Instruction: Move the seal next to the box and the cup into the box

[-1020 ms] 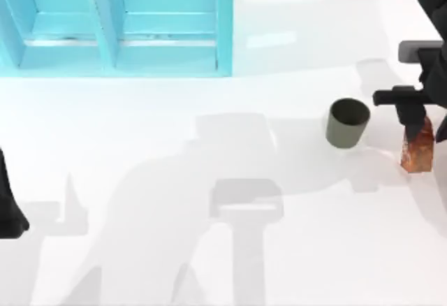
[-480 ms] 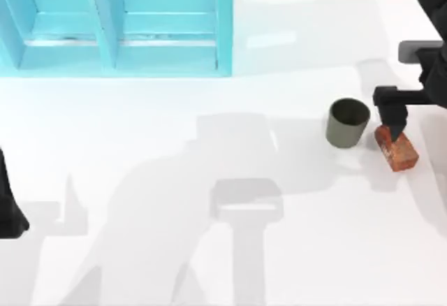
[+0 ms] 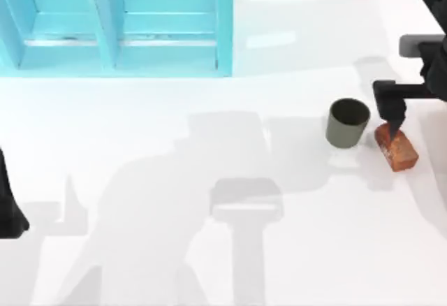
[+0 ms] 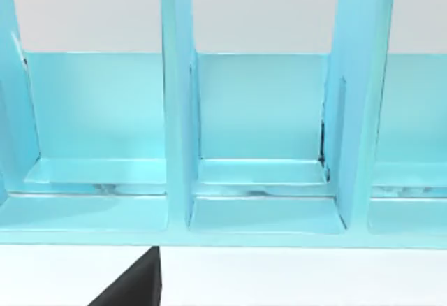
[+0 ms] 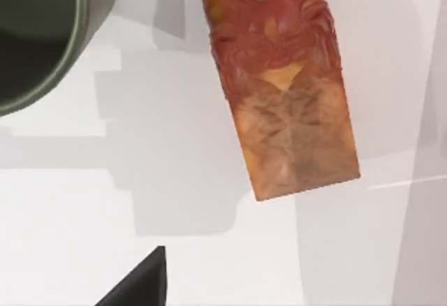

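Seal (image 3: 396, 147): reddish-brown mottled block, lying on its side on the white table (image 3: 209, 250) at the right, just beside the cup (image 3: 347, 122) and well apart from the blue box (image 3: 115, 23) at the far left. Cup: dark olive, upright, mouth open upward. Right gripper (image 3: 392, 114): poised at the seal's far end, grasp state cannot be told; left arm parked at the left edge.

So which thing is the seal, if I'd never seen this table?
Look to the right side of the white table, well away from the blue box. Beside the dark olive cup, under the right claw, lies the seal: a small reddish-brown, orange-mottled block.
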